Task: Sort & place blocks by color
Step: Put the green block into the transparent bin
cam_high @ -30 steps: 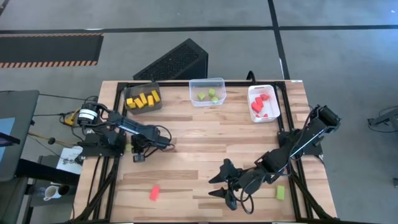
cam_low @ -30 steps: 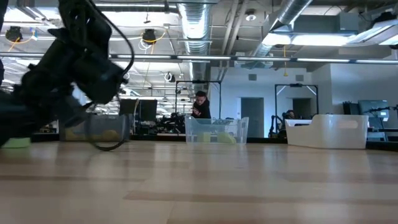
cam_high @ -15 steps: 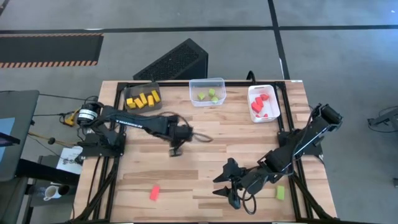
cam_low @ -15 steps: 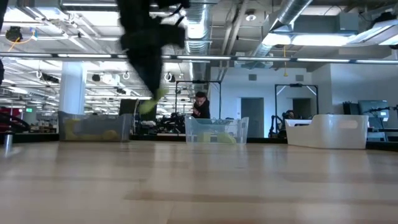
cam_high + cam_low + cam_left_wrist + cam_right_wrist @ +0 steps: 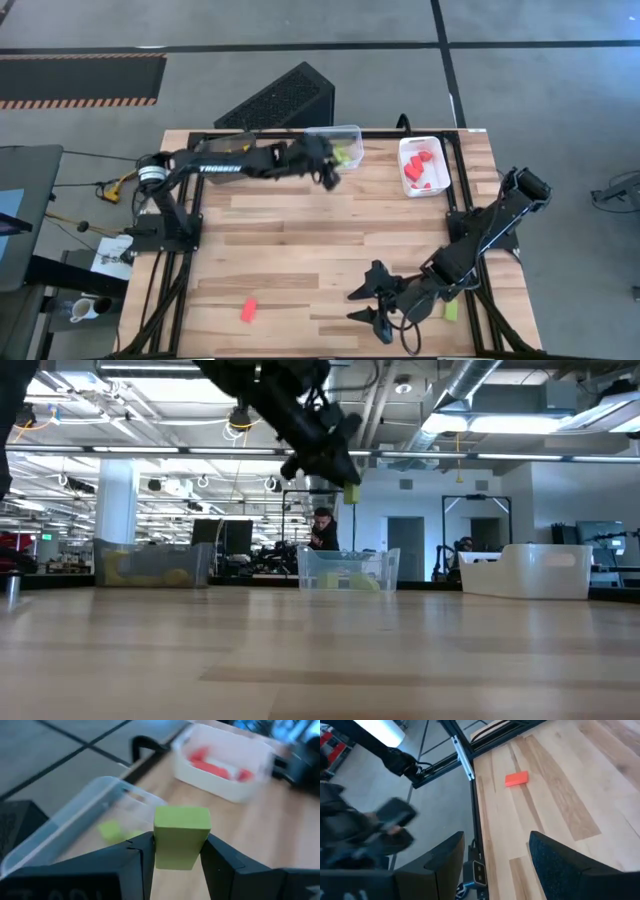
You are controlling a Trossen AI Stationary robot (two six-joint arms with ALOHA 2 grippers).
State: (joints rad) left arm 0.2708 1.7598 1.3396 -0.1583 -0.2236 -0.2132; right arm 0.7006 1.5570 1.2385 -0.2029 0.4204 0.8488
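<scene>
My left gripper (image 5: 328, 176) hangs above the table at the near side of the clear bin (image 5: 345, 130) and is shut on a light green block (image 5: 181, 827), which also shows in the low view as the block (image 5: 351, 493), high over the clear bin (image 5: 348, 570). Other green blocks (image 5: 111, 830) lie inside that bin. My right gripper (image 5: 362, 305) is open, high near the table's near edge, and touches nothing. One red block (image 5: 248, 309) lies on the table to its left, and a green block (image 5: 450, 310) lies beside the right arm. My left gripper pinches the light green block between its two fingers, one on each of two opposite side faces (image 5: 161, 854). The block's far end sticks out past the fingertips (image 5: 142, 845). The fingers slant downward in the low view. The block is lifted clear of the table.
A white bin (image 5: 421, 165) with red blocks sits at the far right, and it shows as the white bin (image 5: 225, 767) in the left wrist view. The dark brown bin (image 5: 150, 565) with yellow blocks is far left, mostly under the left arm in the high view. Bare wood fills the table's middle.
My left gripper has lifted the green block off the table's left-middle, carried it right and then toward the far edge, and now holds it high by the clear bin. My right arm has drifted slightly toward the near edge.
</scene>
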